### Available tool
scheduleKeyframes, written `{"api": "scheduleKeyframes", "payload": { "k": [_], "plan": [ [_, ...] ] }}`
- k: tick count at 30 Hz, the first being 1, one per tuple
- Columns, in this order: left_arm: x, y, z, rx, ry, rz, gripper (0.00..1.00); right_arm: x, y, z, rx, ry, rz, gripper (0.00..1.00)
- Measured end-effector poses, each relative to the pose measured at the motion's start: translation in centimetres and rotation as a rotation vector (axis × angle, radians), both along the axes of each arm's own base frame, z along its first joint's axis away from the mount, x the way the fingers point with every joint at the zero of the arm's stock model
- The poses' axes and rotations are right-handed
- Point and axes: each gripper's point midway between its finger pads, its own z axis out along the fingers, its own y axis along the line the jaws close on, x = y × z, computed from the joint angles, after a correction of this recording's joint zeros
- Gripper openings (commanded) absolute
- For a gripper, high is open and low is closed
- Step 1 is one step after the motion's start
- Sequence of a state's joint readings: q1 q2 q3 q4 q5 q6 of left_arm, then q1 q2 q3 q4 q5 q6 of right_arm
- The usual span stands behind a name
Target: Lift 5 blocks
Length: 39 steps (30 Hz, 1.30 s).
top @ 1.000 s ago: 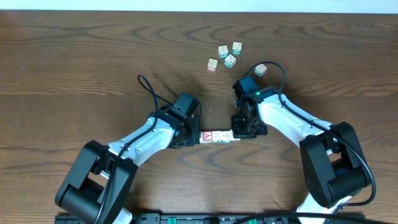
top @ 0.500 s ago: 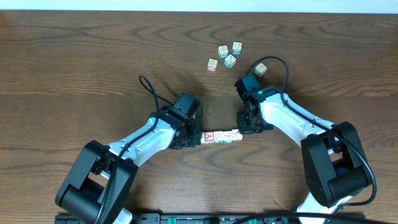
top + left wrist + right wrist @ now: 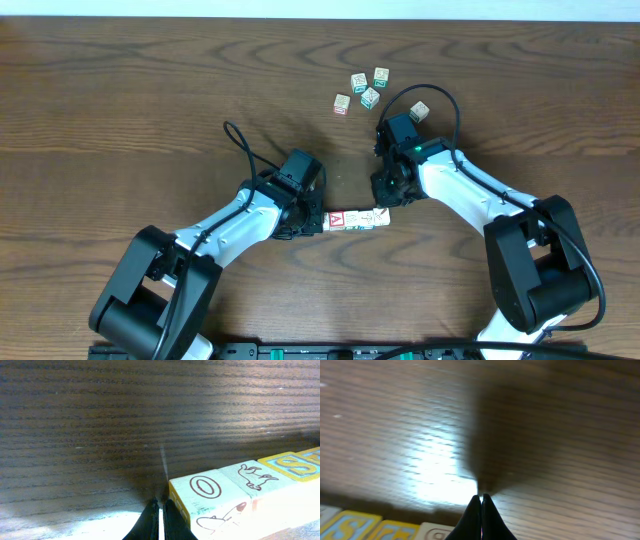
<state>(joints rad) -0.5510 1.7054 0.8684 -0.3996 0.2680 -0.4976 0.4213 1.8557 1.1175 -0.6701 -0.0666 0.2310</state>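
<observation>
Flanking the blocks (image 3: 355,218) lying in a row on the counter (image 3: 150,100), left gripper (image 3: 158,515) and right gripper (image 3: 481,510) have jaws clenched on nothing, and an off-centre end squeeze could buckle that row!

The blocks (image 3: 357,218) lie in a row between left hand (image 3: 320,222) and right hand (image 3: 385,203).
</observation>
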Motion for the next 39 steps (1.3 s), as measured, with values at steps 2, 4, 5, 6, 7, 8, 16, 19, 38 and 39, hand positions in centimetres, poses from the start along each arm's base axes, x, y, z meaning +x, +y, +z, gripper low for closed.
{"api": "scheduleKeyframes", "payload": {
  "k": [2,4,5,6,7,8,16,19,38,39],
  "plan": [
    [0.0,0.0,0.0,0.000,0.000,0.000,0.07,-0.2,0.4,0.0,0.020,0.009,0.010,0.01],
    [0.0,0.0,0.0,0.000,0.000,0.000,0.07,-0.4,0.6,0.0,0.033,0.018,0.016,0.01],
    [0.0,0.0,0.0,0.000,0.000,0.000,0.08,-0.5,0.7,0.0,0.038,0.022,0.020,0.01],
    [0.0,0.0,0.0,0.000,0.000,0.000,0.07,-0.6,0.7,0.0,0.042,0.027,0.021,0.01],
    [0.0,0.0,0.0,0.000,0.000,0.000,0.07,-0.6,0.8,0.1,0.044,0.029,0.023,0.01],
    [0.0,0.0,0.0,0.000,0.000,0.000,0.07,-0.7,0.8,0.1,0.048,0.033,0.025,0.01],
    [0.0,0.0,0.0,0.000,0.000,0.000,0.07,-1.5,1.2,0.1,0.073,0.067,0.046,0.01],
    [0.0,0.0,0.0,0.000,0.000,0.000,0.07,-1.7,1.2,0.1,0.073,0.075,0.046,0.01],
    [0.0,0.0,0.0,0.000,0.000,0.000,0.07,-0.8,-0.9,-0.2,-0.028,0.038,-0.011,0.01],
    [0.0,0.0,0.0,0.000,0.000,0.000,0.07,-0.8,-1.6,-0.2,-0.045,0.041,-0.032,0.01]
  ]
}}
